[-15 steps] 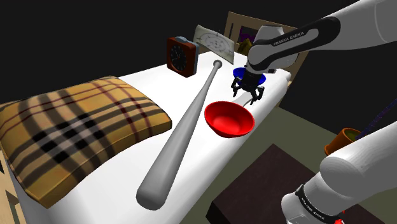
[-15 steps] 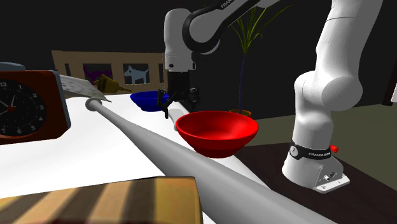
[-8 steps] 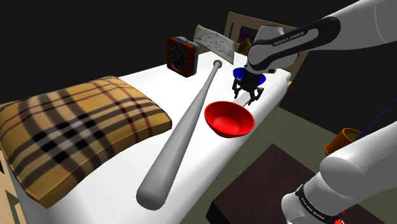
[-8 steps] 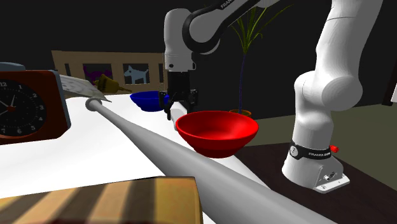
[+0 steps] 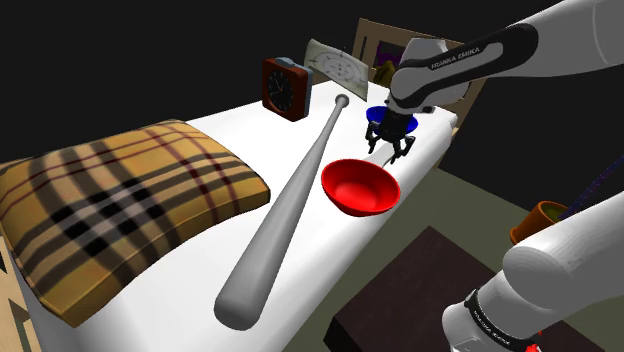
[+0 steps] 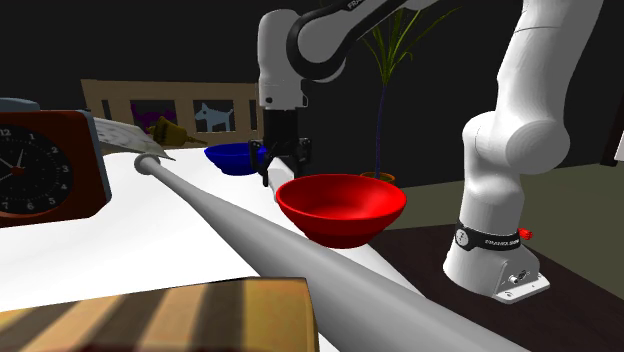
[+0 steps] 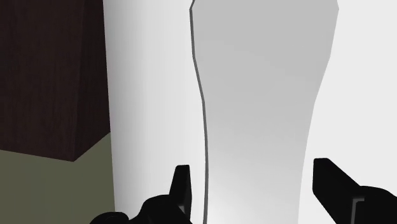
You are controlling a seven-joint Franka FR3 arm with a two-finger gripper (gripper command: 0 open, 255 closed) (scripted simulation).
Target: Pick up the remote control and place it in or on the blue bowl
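The pincer (image 7: 254,170) hangs low over the white bed (image 5: 225,135) with its two black fingers spread wide. The remote control (image 7: 257,95), drawn as a plain pale grey slab with a narrowed waist, lies flat on the sheet between them. Each finger stands just clear of the remote's long edges, so nothing is grasped. In the second exterior view the pincer (image 6: 281,163) points straight down. The pale end of the remote (image 6: 267,180) shows beneath it, between the blue bowl (image 6: 232,157) behind and the red bowl (image 6: 341,207) in front. In the shoulder view the pincer (image 5: 390,148) sits just past the red bowl (image 5: 360,187), near the bed's edge, with the blue bowl (image 5: 378,114) right behind it. A grey baseball bat (image 5: 285,215) lies lengthwise along the bed, beside the red bowl. A plaid pillow (image 5: 110,200) rests at the near end, and a red-brown clock (image 5: 283,88) stands at the far end.
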